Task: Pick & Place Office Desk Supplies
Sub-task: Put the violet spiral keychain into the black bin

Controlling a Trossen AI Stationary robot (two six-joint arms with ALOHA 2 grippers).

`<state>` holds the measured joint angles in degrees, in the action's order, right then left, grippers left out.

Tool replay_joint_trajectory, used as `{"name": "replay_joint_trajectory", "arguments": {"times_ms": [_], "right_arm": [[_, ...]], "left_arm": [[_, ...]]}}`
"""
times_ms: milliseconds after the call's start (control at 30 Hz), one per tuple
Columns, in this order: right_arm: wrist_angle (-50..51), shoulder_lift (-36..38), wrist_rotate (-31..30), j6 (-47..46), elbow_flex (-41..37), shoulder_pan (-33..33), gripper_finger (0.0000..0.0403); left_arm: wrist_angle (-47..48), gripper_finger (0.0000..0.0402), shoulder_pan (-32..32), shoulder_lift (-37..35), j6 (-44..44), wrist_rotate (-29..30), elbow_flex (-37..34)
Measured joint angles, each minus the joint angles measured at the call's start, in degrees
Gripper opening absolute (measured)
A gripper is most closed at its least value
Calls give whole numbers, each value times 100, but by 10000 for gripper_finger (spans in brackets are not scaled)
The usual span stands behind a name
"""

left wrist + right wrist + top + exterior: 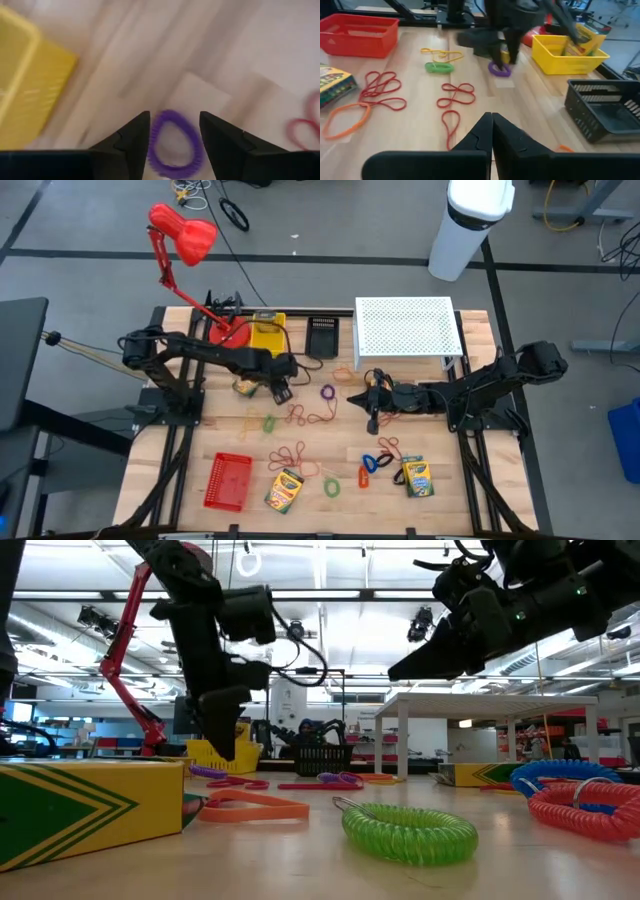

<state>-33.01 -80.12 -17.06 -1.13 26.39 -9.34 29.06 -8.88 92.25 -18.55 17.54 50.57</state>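
Fingers of the left gripper (172, 145) stand apart, above the purple coil loop (173, 145) that lies on the table (240, 45) just beside the yellow bin (30, 75). Closing off-centre may flick the springy loop away. Farther off, the right gripper (491, 131) hovers pinched together, empty, above red rubber bands (456, 95).

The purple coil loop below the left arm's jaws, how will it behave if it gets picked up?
The purple coil loop looks thin and springy, so it probably flexes when squeezed. It likely weighs little and may slide on the smooth wooden table. Lying flat, it seems unlikely to roll.
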Motion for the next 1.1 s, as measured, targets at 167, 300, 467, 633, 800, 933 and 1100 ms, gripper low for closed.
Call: {"name": "replay_joint_trajectory", "arguments": {"times_ms": [167, 300, 467, 633, 800, 933, 1100], "right_arm": [[-5, 0, 20, 0, 0, 0, 11], [5, 0, 20, -2, 0, 0, 4], [-24, 0, 20, -4, 0, 0, 10], [-27, 0, 22, -2, 0, 0, 8], [-31, 0, 22, -2, 0, 0, 5], [-31, 0, 22, -2, 0, 0, 12], [-31, 0, 22, 0, 0, 0, 4]], "left_arm": [[-3, 177, -139, 95, 266, -455, 0], [137, 175, -85, 341, 314, -413, 2], [62, 168, -71, 505, 425, -167, 23], [94, 121, -77, 503, 485, -299, 15], [97, 52, -78, 505, 627, -510, 13], [236, 17, -82, 409, 831, -498, -2], [-168, 21, -148, -173, 1072, -258, -16]]}}
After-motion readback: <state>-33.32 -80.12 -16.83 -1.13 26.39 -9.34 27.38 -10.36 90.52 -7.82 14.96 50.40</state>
